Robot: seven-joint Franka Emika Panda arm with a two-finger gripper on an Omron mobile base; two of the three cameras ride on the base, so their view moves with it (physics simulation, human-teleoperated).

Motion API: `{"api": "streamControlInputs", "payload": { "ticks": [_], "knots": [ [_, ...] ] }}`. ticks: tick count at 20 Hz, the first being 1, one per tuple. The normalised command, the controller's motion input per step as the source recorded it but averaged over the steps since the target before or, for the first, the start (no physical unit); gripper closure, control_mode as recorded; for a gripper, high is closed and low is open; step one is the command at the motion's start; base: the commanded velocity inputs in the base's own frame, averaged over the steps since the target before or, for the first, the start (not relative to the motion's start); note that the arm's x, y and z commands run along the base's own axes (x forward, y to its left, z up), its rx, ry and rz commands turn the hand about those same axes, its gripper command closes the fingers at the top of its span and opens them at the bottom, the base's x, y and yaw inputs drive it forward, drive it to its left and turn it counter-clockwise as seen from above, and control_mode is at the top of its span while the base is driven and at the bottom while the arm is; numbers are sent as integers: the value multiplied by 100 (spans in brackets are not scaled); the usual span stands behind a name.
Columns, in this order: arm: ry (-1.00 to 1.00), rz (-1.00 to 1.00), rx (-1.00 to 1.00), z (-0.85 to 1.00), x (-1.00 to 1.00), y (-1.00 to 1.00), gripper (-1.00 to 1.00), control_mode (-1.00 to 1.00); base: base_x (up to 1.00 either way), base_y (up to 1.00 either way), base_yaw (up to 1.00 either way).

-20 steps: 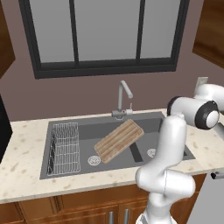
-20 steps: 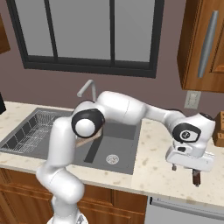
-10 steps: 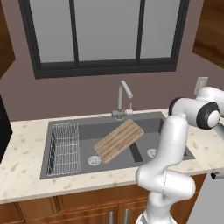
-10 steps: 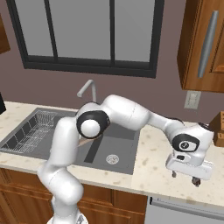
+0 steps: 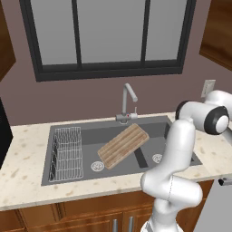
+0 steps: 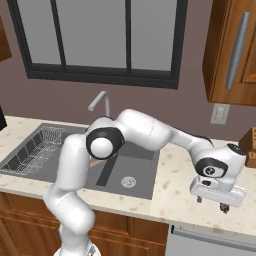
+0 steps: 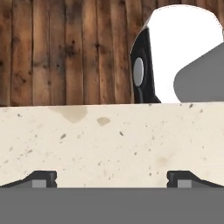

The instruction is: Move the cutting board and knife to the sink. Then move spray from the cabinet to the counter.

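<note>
Sink (image 5: 59, 131): the cutting board (image 5: 123, 145) lies tilted across the divider between the 2 basins, covering much of the middle; the wire rack (image 5: 67, 152) fills the left end of the left basin.
Faucet (image 5: 128, 102): rises behind the sink's middle, arching forward over it.
Counter (image 6: 175, 185): bare speckled stone right of the sink, under the wide-open gripper (image 6: 212, 204).
Cabinet (image 6: 234, 50): door closed above the counter's right end.
Box (image 6: 249, 146): brown, at the far right of the counter.

Base views flank arm, share sink (image 5: 149, 131); hand view close over counter (image 7: 109, 140).
</note>
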Motion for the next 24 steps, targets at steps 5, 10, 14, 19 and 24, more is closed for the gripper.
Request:
{"api": "streamControlInputs", "payload": {
  "ticks": [5, 10, 14, 19, 24],
  "knots": [
    [-10, -1, -16, 2, 0, 0, -100, -100, 0, 0, 0],
    [-9, -2, -20, 0, 0, 0, -100, -100, 0, 0, 0],
    [-4, 0, -16, 0, 2, 0, -100, -100, 0, 0, 0],
    [0, 0, -11, 1, 1, -7, -100, -100, 0, 0, 0],
    [4, 0, -1, 5, 3, -11, -100, -100, 0, 0, 0]
  ]
}}
